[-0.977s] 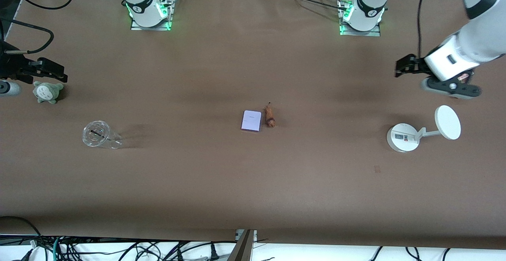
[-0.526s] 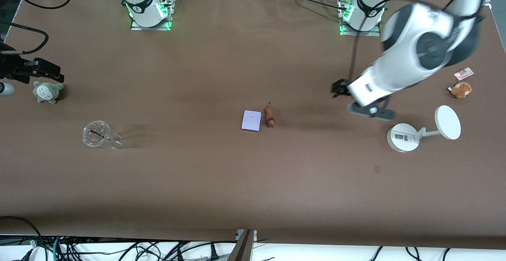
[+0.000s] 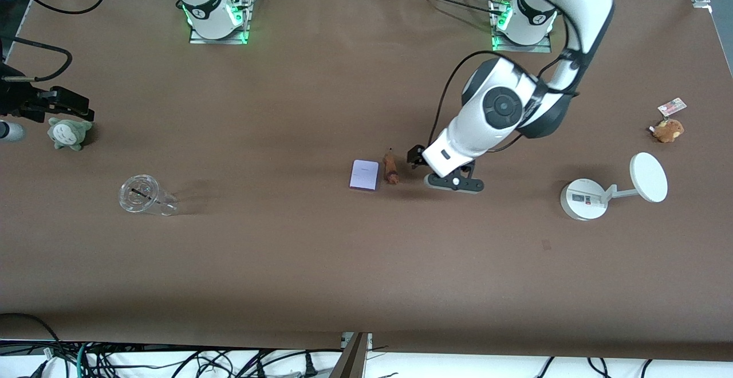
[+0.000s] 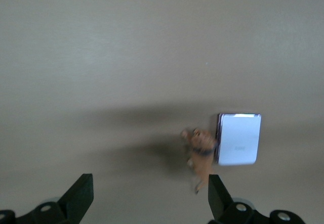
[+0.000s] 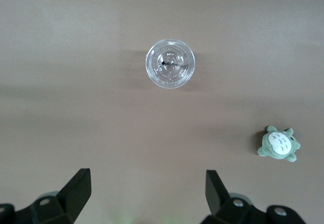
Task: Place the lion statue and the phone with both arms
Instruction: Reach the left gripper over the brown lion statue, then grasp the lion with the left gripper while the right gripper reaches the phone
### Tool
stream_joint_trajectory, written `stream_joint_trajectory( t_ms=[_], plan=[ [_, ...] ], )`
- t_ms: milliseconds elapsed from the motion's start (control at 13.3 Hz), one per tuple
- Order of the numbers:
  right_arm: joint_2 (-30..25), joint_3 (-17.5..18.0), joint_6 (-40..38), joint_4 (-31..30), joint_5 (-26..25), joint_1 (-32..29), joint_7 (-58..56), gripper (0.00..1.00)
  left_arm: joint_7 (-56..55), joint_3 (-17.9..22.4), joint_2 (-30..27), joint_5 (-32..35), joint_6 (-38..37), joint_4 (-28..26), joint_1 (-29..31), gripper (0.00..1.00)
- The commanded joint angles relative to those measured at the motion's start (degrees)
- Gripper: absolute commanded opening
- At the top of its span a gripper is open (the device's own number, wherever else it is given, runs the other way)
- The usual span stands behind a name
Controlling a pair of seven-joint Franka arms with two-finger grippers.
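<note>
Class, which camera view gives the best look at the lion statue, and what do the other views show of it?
The left wrist view shows it best: the lion statue appears large, lying on the table touching or nearly touching the phone. The front view shows only a tiny orange-brown shape by the left gripper. The right wrist view misses it entirely.

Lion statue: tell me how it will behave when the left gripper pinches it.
The lion statue looks tiny and slender, so probably light and apt to twist or slip between the fingers. It lies close beside the phone, so the open left gripper may nudge that. It seems rigid.
</note>
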Motion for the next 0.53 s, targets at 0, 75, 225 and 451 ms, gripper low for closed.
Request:
stream_joint_trajectory(
  t_ms=[0,75,225,451],
  plan=[
    [2.1,0.4,-0.2,1.4,-0.4,0.2,-0.4,1.00,-8.0,0.5,3.6,1.8,4.7,1.2,-3.4,1.00],
    [3.0,0.5,-0.2,1.4,-0.4,0.4,-0.4,1.00,-10.2,0.5,4.1,3.2,5.3,1.1,-4.1,1.00],
    [3.5,0.6,-0.1,1.4,-0.6,0.6,-0.4,1.00,-12.9,0.4,5.7,7.7,5.4,1.2,-4.8,1.00],
    [3.9,0.7,-0.1,1.4,0.1,0.7,0.1,1.00,-23.1,0.6,9.5,10.5,11.1,1.2,-8.3,1.00]
  ],
)
